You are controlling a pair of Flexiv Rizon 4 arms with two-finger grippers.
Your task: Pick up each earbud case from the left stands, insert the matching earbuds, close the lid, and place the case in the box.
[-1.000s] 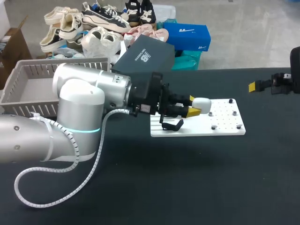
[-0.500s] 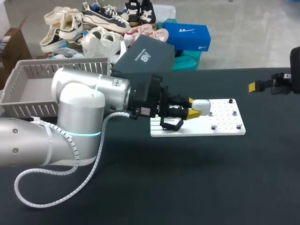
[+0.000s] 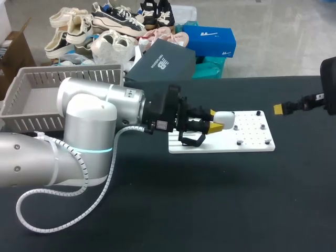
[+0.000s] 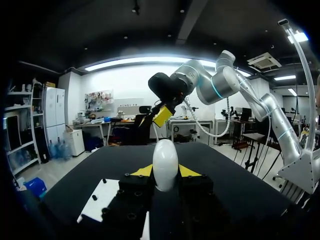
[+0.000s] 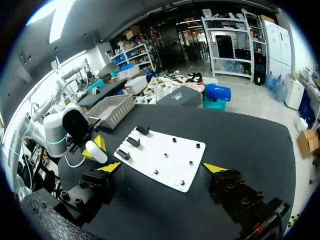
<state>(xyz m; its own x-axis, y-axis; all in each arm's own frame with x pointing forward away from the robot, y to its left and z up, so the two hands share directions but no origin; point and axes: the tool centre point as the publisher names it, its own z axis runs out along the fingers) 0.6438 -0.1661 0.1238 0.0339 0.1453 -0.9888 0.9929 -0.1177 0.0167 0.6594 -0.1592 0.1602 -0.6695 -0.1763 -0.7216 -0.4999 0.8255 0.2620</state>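
L gripper is clamped on the smooth white egg-shaped earbud case. One yellow tip presses each side, and the case stands upright w/ its rounded end poking out past the tips (lid seam too small to make out). L arm, glossy silver w/ a coiled white cable, comes in low from the left. Its forearm is approx level and the wrist points right, holding the case over the flat white rectangular board. Can't tell if case touches board.

Board is matte and drilled w/ small holes. Black stands sit in a row along the end nearest the L gripper.

R gripper is spread wide w/ nothing between the fingers. It's over the black table, right of the board and well apart from the case.

Grey slotted plastic basket sits at the far-left edge behind the L arm.
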